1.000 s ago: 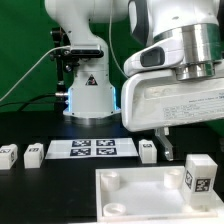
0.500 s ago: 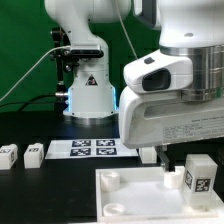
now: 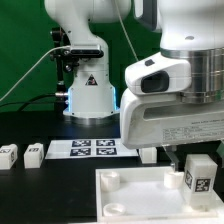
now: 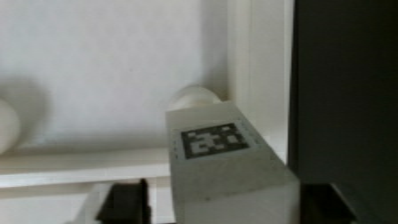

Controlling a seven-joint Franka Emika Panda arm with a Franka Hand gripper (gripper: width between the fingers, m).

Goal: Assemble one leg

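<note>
A leg (image 3: 200, 174), a white block with a tag on its face, stands upright on the exterior view's right corner of the large white panel (image 3: 130, 196). My gripper (image 3: 178, 160) has come down around it. In the wrist view the leg (image 4: 222, 150) sits between my two dark fingers (image 4: 125, 203), with a light gap on one side, so the jaws look open. A round socket (image 4: 196, 97) shows just past the leg. Three more legs lie on the table (image 3: 8, 154) (image 3: 33, 153) (image 3: 148, 152).
The marker board (image 3: 91, 149) lies behind the panel. The robot base (image 3: 88, 95) stands at the back. Another socket (image 3: 110, 180) is at the panel's left corner. My large white wrist housing (image 3: 170, 110) hangs over the exterior view's right side.
My gripper has moved slightly lower, closing in around the standing leg. The leg and the other parts have not moved.
</note>
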